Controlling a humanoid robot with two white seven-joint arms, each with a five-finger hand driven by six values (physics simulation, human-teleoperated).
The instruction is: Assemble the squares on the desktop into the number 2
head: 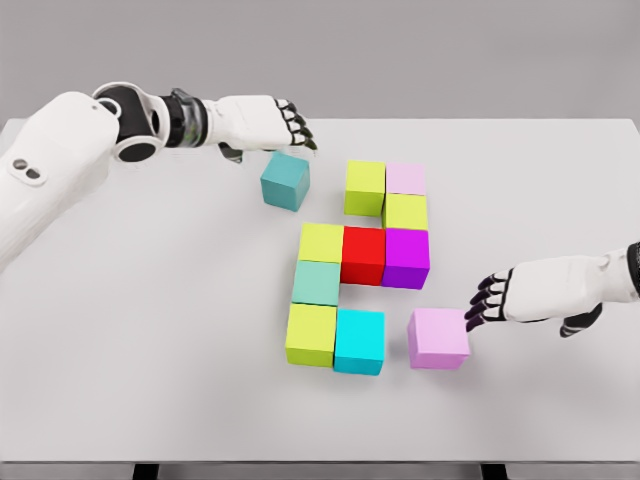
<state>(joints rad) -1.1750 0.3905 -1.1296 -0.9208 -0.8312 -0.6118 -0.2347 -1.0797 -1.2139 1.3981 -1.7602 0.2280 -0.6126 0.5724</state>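
Several coloured cubes lie on the white table (150, 330). A yellow-green cube (365, 187) and a pale pink cube (406, 179) form a top row, with another yellow-green cube (406, 211) below the pink. A middle row holds a yellow-green cube (321, 242), a red cube (363, 254) and a purple cube (406, 257). Below sit a mint cube (316, 283), a yellow-green cube (311, 334) and a cyan cube (360, 341). A teal cube (285, 180) stands apart at upper left; my left hand (290, 125) hovers just behind it, fingers relaxed. A lilac cube (438, 338) stands apart at lower right, my right hand (490, 300) open beside it.
The table's front edge (320, 462) runs along the bottom of the view. Bare white surface lies on the left and far right of the cube group.
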